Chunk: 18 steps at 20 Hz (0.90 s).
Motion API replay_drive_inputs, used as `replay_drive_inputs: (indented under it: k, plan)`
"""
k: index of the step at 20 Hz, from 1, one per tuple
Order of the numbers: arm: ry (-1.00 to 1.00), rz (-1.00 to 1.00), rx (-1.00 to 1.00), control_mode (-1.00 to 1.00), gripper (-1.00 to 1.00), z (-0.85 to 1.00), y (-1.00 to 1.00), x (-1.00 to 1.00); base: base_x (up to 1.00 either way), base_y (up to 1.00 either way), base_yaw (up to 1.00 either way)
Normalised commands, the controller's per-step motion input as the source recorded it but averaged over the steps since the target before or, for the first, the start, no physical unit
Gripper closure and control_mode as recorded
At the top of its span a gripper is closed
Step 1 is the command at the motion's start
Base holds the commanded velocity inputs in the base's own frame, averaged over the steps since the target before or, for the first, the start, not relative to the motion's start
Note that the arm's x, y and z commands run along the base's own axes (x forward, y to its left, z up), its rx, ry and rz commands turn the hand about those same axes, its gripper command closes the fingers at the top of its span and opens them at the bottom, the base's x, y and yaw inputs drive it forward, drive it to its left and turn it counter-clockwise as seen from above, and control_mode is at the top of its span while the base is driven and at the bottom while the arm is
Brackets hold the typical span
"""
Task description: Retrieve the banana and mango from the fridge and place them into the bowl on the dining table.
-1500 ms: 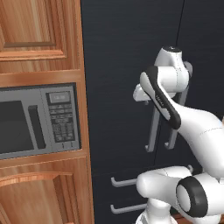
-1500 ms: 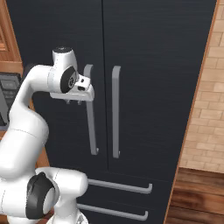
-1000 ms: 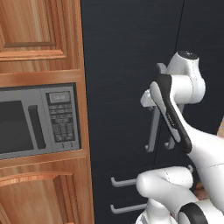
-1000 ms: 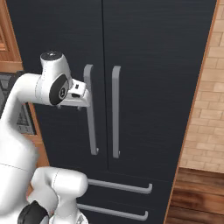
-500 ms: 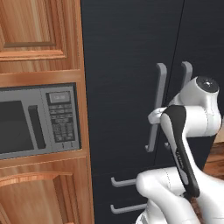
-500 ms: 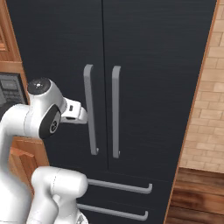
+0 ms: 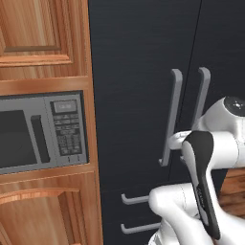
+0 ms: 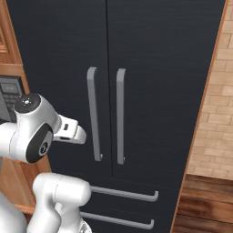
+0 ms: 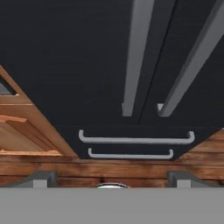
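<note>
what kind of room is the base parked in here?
A home-style kitchen, by the look of it: a tall black double-door fridge with silver bar handles and lower drawers, a built-in microwave set in wooden cabinets, and a brick wall beside the fridge.

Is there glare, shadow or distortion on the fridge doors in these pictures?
Left base view: the fridge is flat matte black, no glare, edges sharp. Right base view: even light, with only a faint shadow beside the left door handle. Hand view: strong perspective, the two handles splay outward toward the top; no blur.
</note>
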Motion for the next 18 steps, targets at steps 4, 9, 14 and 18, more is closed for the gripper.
replay_drive_inputs:
  k: [4,9,14,18]
  plan:
    - [-0.09,-0.01,0.00,-1.00,-1.00,-0.26,0.00,-0.38,0.00,0.00,0.00]
    - [-0.07,-0.01,0.00,1.00,-1.00,-0.08,0.00,-0.20,0.00,0.00,0.00]
    - [0.00,0.00,0.00,1.00,-1.00,0.00,0.00,0.00,-0.21,-0.01,0.00]
    - [0.00,0.00,0.00,1.00,-1.00,0.00,0.00,0.00,-0.62,-0.23,-0.03]
